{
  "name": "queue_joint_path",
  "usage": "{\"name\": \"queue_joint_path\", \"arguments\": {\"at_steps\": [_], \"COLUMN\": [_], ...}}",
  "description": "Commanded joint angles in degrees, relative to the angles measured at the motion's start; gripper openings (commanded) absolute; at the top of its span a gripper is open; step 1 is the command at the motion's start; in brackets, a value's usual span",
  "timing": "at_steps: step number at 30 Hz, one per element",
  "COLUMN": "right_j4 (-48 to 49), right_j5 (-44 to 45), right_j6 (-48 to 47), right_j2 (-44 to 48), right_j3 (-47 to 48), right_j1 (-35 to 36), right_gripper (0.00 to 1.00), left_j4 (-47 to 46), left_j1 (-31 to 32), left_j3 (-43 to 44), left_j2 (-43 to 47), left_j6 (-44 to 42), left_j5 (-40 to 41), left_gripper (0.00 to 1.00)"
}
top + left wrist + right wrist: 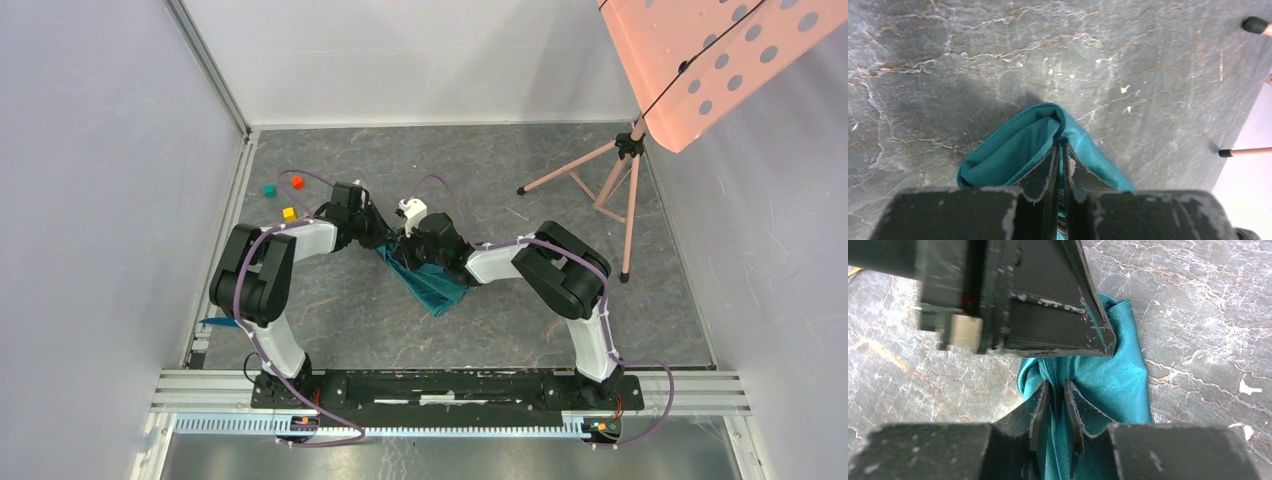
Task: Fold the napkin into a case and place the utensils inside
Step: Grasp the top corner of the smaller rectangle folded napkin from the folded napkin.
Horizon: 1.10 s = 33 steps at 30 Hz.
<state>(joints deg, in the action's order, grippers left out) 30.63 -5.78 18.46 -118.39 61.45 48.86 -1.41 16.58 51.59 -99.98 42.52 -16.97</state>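
The grey marbled desk [330, 310] carries the teal napkin [436, 288], bunched into a narrow, crumpled strip near its middle, with both hands meeting at the strip's far end. The left hand [1060, 148] is closed on a rolled fold of the napkin, its fingers almost touching. The right hand [1058, 390], just beside it, pinches cloth between its fingers. A red cube [297, 182], a yellow cube [289, 213] and a teal cube [269, 189] sit toward the desk's far left corner.

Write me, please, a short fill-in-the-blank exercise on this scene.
The left gripper and the right gripper both pinch the ____.
The number of small cubes on the table is ____.
The tripod stands on the robot's ____ side.
Missing words: napkin; three; right.
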Motion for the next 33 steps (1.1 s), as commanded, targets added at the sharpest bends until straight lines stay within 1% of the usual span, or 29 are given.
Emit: {"name": "queue_joint_path", "arguments": {"at_steps": [1,3,5,7,9,10,12,14,16,20,24,25,33], "right_j4": [-2.8,-3.3,-4.9,-8.4,-14.0,-17.2,-20.7,-23.1,-25.3,-28.9,-27.6,-27.6,-27.3], "right_j5": [-1.7,-2.4,-2.3,-2.2,-1.0,0.1,3.1,4.4,5.1,5.4,5.4,6.9,10.7], "right_j6": [-1.9,-2.3,-3.8,-8.0,-14.3,-17.0,-22.1,-25.6,-28.2,-31.7,-32.1,-32.2,-32.8], "right_j2": [5.1,6.8,9.3,12.1,14.2,15.3,18.1,20.2,21.2,20.2,18.5,18.0,14.5], "right_j3": [-0.9,-1.7,-2.8,-3.4,-3.2,-3.4,-5.1,-6.5,-6.7,-5.0,-4.6,-4.2,-3.4], "right_j1": [-0.2,-0.2,-0.2,-0.2,-0.2,-0.2,0.0,0.2,0.9,2.4,3.8,4.1,5.4], "right_gripper": [0.24,0.27,0.33,0.45,0.54,0.57,0.61,0.62,0.6,0.56,0.59,0.59,0.56], "left_j4": [-2.6,-1.6,-0.8,0.0,1.1,1.1,1.1,1.1,1.1,1.1,1.1,1.1,1.1], "left_j1": [-0.3,-0.4,-0.6,-0.9,-0.9,-0.9,-0.9,-0.9,-1.0,-1.0,-0.9,-1.0,-0.9], "left_j3": [1.9,3.0,3.5,3.5,3.5,3.4,3.3,3.5,3.5,3.2,3.0,3.0,3.1], "left_j2": [-2.7,-3.9,-4.4,-4.1,-3.0,-2.5,-1.8,-1.9,-2.2,-2.7,-2.8,-2.7,-2.5], "left_j6": [0.3,-0.5,-1.2,-2.0,-3.0,-3.3,-3.4,-3.4,-3.3,-3.3,-3.4,-3.4,-3.6], "left_j5": [-1.1,-1.0,-0.2,0.6,1.6,1.9,1.9,1.4,0.9,0.9,1.2,1.2,1.2], "left_gripper": [0.11,0.1,0.09,0.08,0.07,0.07,0.07,0.08,0.08,0.08,0.08,0.08,0.08]}}
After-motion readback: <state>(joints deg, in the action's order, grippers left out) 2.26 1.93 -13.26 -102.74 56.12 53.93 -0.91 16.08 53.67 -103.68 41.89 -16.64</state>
